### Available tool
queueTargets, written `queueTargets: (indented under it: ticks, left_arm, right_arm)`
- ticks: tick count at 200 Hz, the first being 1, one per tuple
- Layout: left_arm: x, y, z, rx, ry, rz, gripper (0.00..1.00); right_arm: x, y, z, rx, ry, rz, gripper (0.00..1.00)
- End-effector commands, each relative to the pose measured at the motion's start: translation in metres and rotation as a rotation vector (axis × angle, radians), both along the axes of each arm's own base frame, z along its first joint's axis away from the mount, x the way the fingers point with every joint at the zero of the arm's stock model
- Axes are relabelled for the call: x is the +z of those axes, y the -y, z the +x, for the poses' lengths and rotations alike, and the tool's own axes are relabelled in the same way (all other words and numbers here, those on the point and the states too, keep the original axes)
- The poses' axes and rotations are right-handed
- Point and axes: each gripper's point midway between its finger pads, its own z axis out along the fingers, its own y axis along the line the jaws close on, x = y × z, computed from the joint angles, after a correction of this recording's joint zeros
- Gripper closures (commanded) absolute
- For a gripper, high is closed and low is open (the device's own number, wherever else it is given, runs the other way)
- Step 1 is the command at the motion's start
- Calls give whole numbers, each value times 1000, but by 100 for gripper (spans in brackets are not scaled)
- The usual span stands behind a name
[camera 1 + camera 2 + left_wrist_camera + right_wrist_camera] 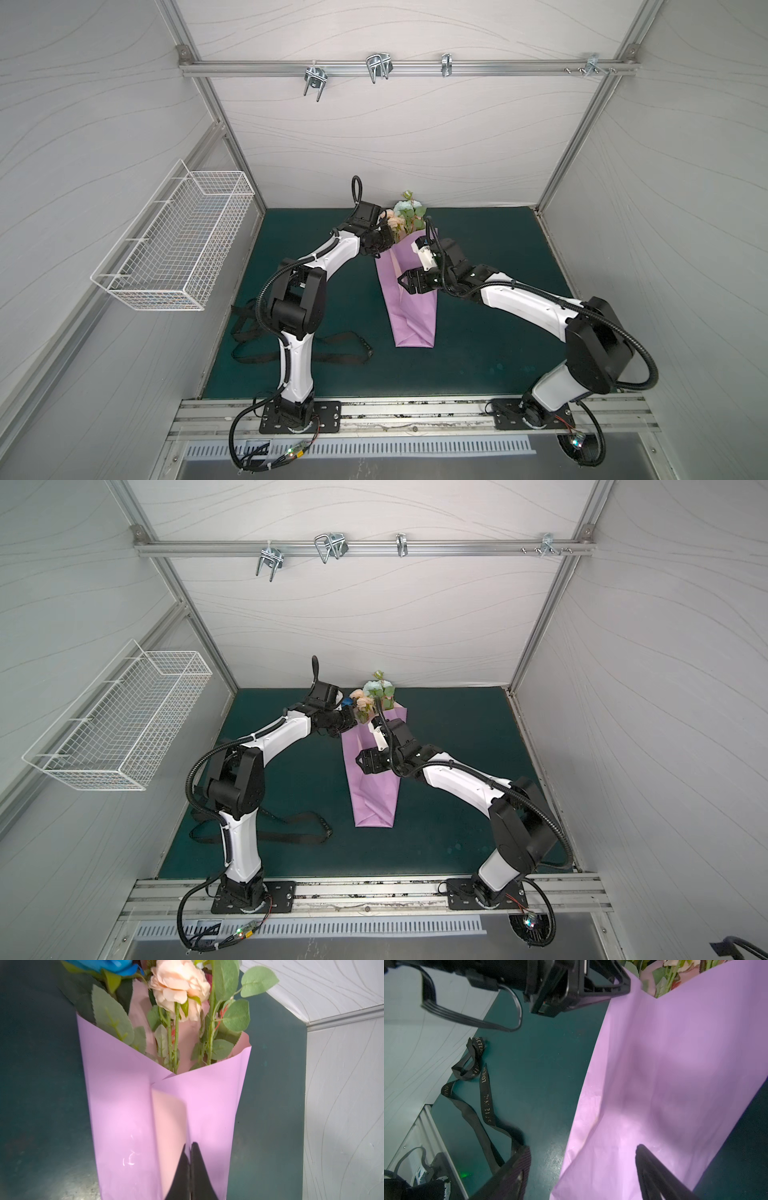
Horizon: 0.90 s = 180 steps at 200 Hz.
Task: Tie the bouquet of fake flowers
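1. The lilac paper [411, 316] [374, 796] lies on the green tabletop [498, 332], folded into a long cone. It is lilac outside and pink inside. Its narrow folded end points toward the arms' bases and its wide mouth toward the back wall.
2. The bouquet of fake flowers [405, 216] [372, 694] sits inside this paper. Its heads and leaves stick out of the mouth and its stems run down inside. The left wrist view shows a peach rose [179, 985] and the edge of a deep blue one at the mouth.
3. The left arm [297, 365] reaches to the paper's left edge, just below the mouth. The left jaws are pressed together, pinching the edge of the paper's overlapping flap. In the left wrist view the two black fingers [180, 1169] meet with that edge between them.
4. The right arm [523, 307] comes in from the paper's right side. The right jaws are spread wide over the paper's middle and hold nothing. In the right wrist view one finger [652, 1167] shows against the paper, the other against bare tabletop beside its edge. Whether either touches the paper cannot be told.
5. A black ribbon [345, 356] [485, 1093] with light lettering lies loose on the tabletop. It is left of the paper, well apart from it, and runs partly behind the left arm.
6. A white wire basket [174, 245] hangs on the side wall, far to the paper's left.
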Motion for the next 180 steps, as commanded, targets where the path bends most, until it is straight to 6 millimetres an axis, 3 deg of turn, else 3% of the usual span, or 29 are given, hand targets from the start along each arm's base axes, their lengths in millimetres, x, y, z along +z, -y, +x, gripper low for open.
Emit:
queueTargets:
  ticks: [1, 41, 55, 72, 100, 151, 180]
  left_arm:
    - [25, 3, 6, -13, 78, -18, 100]
    - [28, -7, -2, 33, 60, -15, 100]
    - [30, -16, -8, 63, 50, 16, 83]
    - [33, -27, -14, 94, 60, 50, 80]
    - [29, -32, -14, 88, 62, 80, 84]
    - [4, -34, -12, 91, 4, 100, 85]
    - [-8, -30, -9, 76, -10, 96, 99]
  right_arm:
    - [-7, 9, -7, -16, -18, -28, 21]
    - [-13, 6, -8, -16, -51, -5, 25]
    - [-12, 9, -10, -21, -56, -11, 28]
    - [-14, 14, -15, -25, -66, -17, 35]
    - [-28, 26, -29, -41, -115, -61, 44]
    - [-54, 41, -72, -47, -145, -180, 48]
    - [-59, 43, -90, -36, -132, -230, 52]
